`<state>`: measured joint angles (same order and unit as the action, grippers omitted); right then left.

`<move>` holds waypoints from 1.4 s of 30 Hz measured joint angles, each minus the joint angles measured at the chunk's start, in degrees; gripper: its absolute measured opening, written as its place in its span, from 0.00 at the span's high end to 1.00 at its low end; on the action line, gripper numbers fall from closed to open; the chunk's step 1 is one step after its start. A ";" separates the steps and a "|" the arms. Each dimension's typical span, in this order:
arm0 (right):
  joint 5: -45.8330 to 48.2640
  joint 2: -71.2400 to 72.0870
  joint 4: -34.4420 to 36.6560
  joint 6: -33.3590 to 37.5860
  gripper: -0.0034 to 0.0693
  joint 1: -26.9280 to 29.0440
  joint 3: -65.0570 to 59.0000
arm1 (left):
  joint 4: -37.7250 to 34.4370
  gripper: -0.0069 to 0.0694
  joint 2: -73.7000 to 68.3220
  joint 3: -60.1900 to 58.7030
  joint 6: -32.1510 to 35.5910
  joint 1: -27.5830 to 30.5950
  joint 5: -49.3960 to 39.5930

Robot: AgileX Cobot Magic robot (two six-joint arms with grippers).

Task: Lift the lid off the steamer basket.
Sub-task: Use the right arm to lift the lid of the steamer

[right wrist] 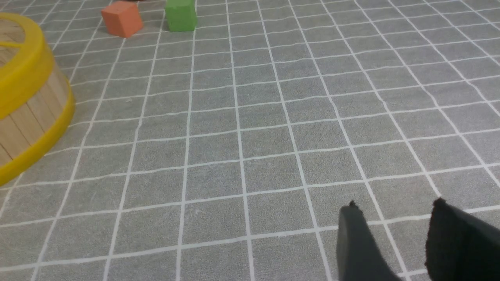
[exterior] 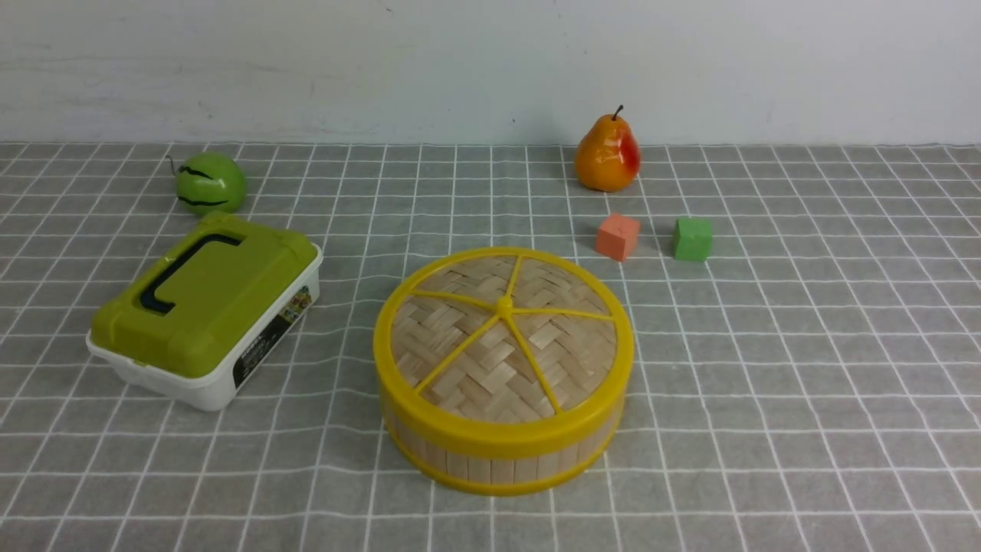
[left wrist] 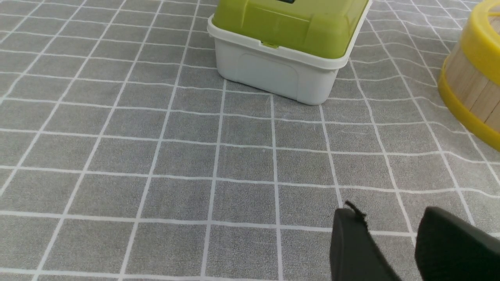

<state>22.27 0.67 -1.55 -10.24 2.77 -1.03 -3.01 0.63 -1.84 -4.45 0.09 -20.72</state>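
The lid [exterior: 502,341], a woven bamboo disc with a yellow rim and yellow spokes meeting at a small knob, sits closed on the steamer basket [exterior: 490,460], whose slat wall shows below it at the table's middle front. The basket's wall also shows in the left wrist view [left wrist: 474,91] and in the right wrist view [right wrist: 27,121]. No arm shows in the front view. My left gripper [left wrist: 390,216] is open and empty over bare cloth, well short of the basket. My right gripper [right wrist: 394,208] is open and empty over bare cloth, apart from the basket.
A white box with an olive-green lid [exterior: 207,307] stands left of the basket and shows in the left wrist view [left wrist: 289,43]. A green toy watermelon lies behind it. A pear [exterior: 607,153], an orange cube [exterior: 617,236] and a green cube [exterior: 692,238] lie back right.
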 joint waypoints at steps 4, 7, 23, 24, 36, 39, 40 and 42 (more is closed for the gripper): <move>0.00 0.00 0.00 0.00 0.62 0.00 0.00 | 0.00 0.60 0.00 0.00 0.00 0.00 0.00; 0.00 0.00 0.00 0.00 0.62 0.00 0.00 | 0.00 0.60 0.00 0.00 0.00 0.00 0.00; 0.00 0.00 -0.15 0.00 0.62 0.00 0.00 | 0.00 0.60 0.00 0.00 0.00 0.00 0.00; 0.00 0.00 -0.15 0.00 0.62 0.00 0.00 | 0.00 0.60 0.00 0.00 0.00 0.00 0.00; -0.03 0.00 35.81 -15.45 0.62 0.00 -0.41 | 0.00 0.60 0.00 0.00 0.00 0.00 0.00; -0.34 0.00 41.96 -17.82 0.62 0.00 -0.46 | 0.00 0.60 0.00 0.00 0.00 0.00 0.00; -0.59 0.00 42.52 -17.82 0.62 0.00 -0.46 | 0.00 0.60 0.00 0.00 0.00 0.00 0.00; -0.80 0.00 42.78 -17.76 0.62 0.00 -0.46 | 0.00 0.60 0.00 0.00 0.00 0.00 0.00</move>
<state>21.47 0.67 41.22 -28.00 2.77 -1.49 -3.01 0.63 -1.84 -4.45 0.09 -20.72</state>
